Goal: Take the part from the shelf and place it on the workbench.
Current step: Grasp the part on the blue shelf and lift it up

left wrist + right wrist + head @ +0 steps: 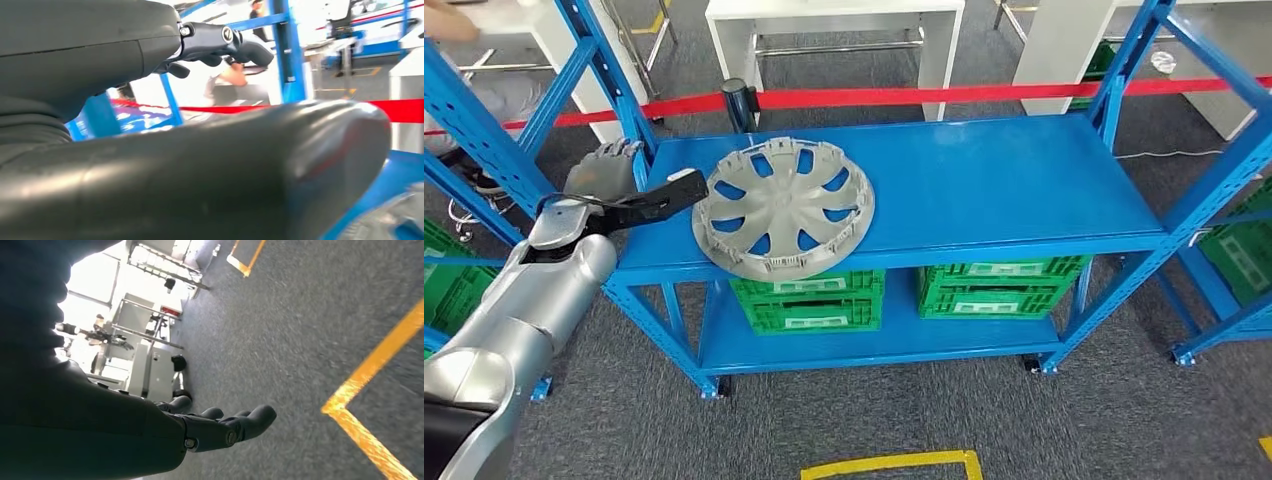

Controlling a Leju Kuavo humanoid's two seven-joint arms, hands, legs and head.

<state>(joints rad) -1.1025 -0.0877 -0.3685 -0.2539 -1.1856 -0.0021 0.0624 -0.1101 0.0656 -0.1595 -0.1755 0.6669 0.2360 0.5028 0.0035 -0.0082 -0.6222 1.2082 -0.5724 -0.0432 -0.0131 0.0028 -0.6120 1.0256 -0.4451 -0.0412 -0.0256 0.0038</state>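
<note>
A grey wheel cover (784, 210) with curved slots lies flat at the left end of the blue shelf's top deck (1004, 190), its near rim over the deck's front edge. My left hand (619, 185) is just left of it, with the black wrist camera mount reaching toward the cover's rim and the fingers (612, 153) spread beyond the shelf's upright; nothing is gripped. The left wrist view has the thick thumb (200, 165) across the foreground, the fingers (225, 42) apart above it, and a sliver of the cover (400, 220). My right hand (215, 427) hangs over the floor, fingers loosely apart, holding nothing.
Two stacks of green crates (809, 300) (999, 285) sit on the lower deck. A blue upright (619, 90) stands beside my left hand. Red barrier tape (924, 97) runs behind the shelf, with white tables (834, 30) beyond. A person (454, 25) is at far left. Yellow floor marking (894, 463) lies in front.
</note>
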